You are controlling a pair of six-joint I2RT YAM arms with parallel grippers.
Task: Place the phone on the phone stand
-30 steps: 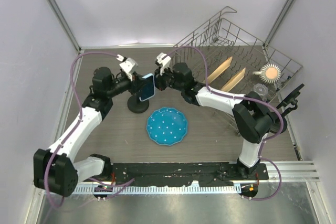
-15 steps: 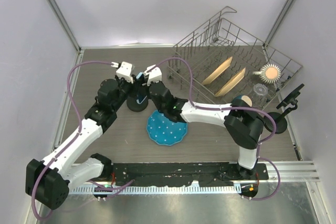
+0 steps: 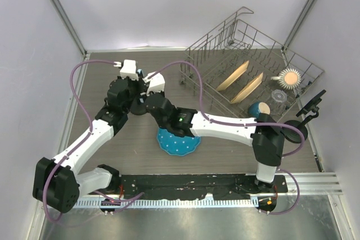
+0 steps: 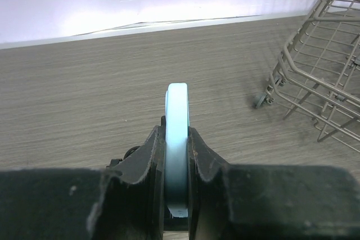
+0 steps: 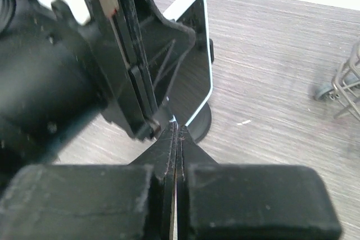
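Observation:
The phone [image 4: 177, 117], pale blue at the edge with a dark screen, stands edge-on between the jaws of my left gripper [image 4: 176, 134], which is shut on it. In the right wrist view the phone [image 5: 194, 54] is upright over the round black phone stand [image 5: 199, 123], with the left gripper's black body just to its left. My right gripper [image 5: 176, 128] is shut with its fingers pressed together and nothing between them, right in front of the stand's base. In the top view both grippers, left [image 3: 136, 85] and right [image 3: 146, 94], crowd together and hide the phone and the stand.
A blue dotted plate [image 3: 179, 141] lies under the right forearm. A wire dish rack [image 3: 253, 66] with wooden utensils and a cup fills the back right. It also shows in the left wrist view [image 4: 320, 77].
Both grippers have moved left, the right one also slightly forward and the left one slightly back, still holding the phone. The right arm has stretched out across the plate.

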